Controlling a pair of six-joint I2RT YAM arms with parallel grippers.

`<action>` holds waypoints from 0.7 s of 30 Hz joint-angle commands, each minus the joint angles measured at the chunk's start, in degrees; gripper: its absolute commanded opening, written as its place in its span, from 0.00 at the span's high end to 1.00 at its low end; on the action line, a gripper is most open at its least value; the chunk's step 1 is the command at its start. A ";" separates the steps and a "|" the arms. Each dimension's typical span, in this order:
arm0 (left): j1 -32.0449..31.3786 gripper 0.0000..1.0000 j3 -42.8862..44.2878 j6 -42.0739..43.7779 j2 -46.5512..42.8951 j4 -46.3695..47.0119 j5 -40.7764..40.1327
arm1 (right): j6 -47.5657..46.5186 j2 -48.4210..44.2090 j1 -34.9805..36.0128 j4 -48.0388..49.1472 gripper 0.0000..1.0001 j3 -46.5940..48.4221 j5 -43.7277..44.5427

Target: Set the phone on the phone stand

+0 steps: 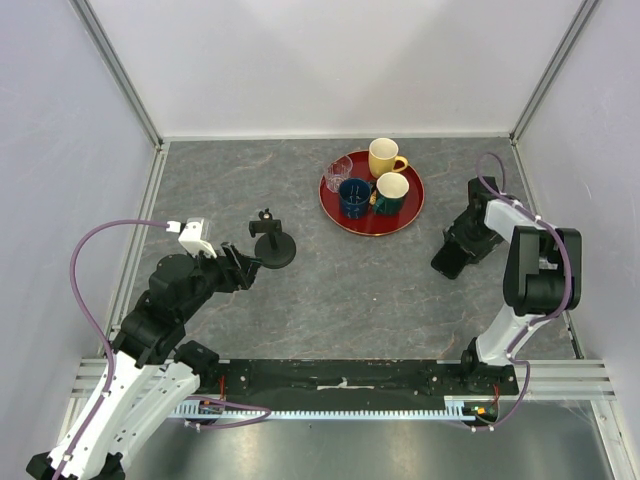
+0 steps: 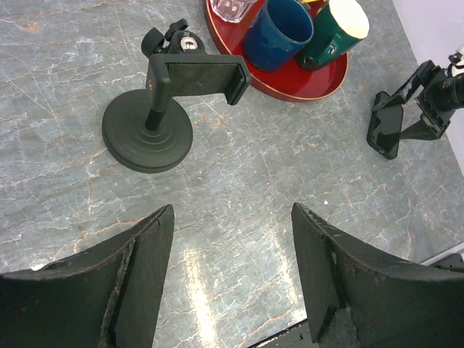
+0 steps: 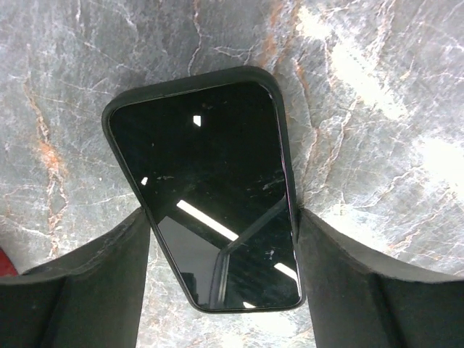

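The phone point(image 3: 210, 188), black with a glossy screen, lies flat on the grey marbled table at the right; it also shows in the overhead view point(image 1: 450, 260) and the left wrist view point(image 2: 383, 131). My right gripper point(image 3: 223, 214) straddles it, with a finger against each long edge, closing on it. The phone stand point(image 1: 272, 246), with a round black base and an empty cradle point(image 2: 197, 77), stands left of centre. My left gripper point(image 2: 232, 210) hovers open just near-left of the stand point(image 2: 147, 135), with nothing between its fingers.
A round red tray point(image 1: 402, 222) sits at the back centre with a yellow mug point(image 1: 383, 157), a blue mug point(image 1: 354, 196), a green mug point(image 1: 391, 191) and a clear glass point(image 1: 338, 170). White walls close in the table on three sides.
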 commanded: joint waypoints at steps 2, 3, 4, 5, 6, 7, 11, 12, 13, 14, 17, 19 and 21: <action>-0.11 0.28 -0.20 2.44 0.17 2.47 1.12 | 1.98 0.83 0.00 -0.12 0.56 -2.65 2.19; -0.11 0.28 -0.11 2.52 0.17 2.21 1.03 | 1.63 0.83 0.00 0.14 0.79 -2.47 2.02; -0.11 0.28 -0.11 2.53 0.09 2.21 1.12 | 1.10 0.74 0.09 0.41 0.84 -2.47 1.76; -0.11 0.28 -0.20 2.53 0.00 2.30 0.95 | 0.92 0.22 0.01 0.50 0.89 -2.47 1.84; -0.11 0.28 -0.11 2.53 0.08 2.30 0.94 | 0.74 -0.22 0.00 0.67 1.00 -2.82 1.75; -0.11 0.28 -0.20 2.44 0.00 2.30 0.77 | -0.13 -0.83 0.09 1.46 1.00 -3.26 0.97; -0.11 0.28 -0.20 2.44 0.17 2.30 0.86 | -1.88 -7.85 0.09 7.26 1.00 -7.83 -0.71; -0.11 0.28 -0.20 2.44 0.26 2.21 1.12 | -2.76 -8.74 0.01 7.79 0.97 -8.27 -1.06; -0.11 0.28 -0.11 2.52 0.35 2.21 1.12 | -3.64 -9.62 0.09 8.92 0.93 -8.53 -1.58; -0.11 0.28 -0.11 2.44 0.26 2.21 0.95 | -4.70 -11.63 0.01 9.11 0.90 -8.71 -1.85; -0.11 0.28 -0.11 2.44 0.44 2.21 1.12 | -5.41 -16.03 0.00 9.11 0.72 -9.15 0.51; -0.11 0.28 -0.20 2.44 0.44 2.30 1.12 | -6.28 -18.23 0.09 9.11 0.40 -9.33 1.75; -0.11 0.28 -0.11 2.52 0.35 2.21 1.12 | -6.64 -18.59 0.01 8.50 0.02 -8.28 2.98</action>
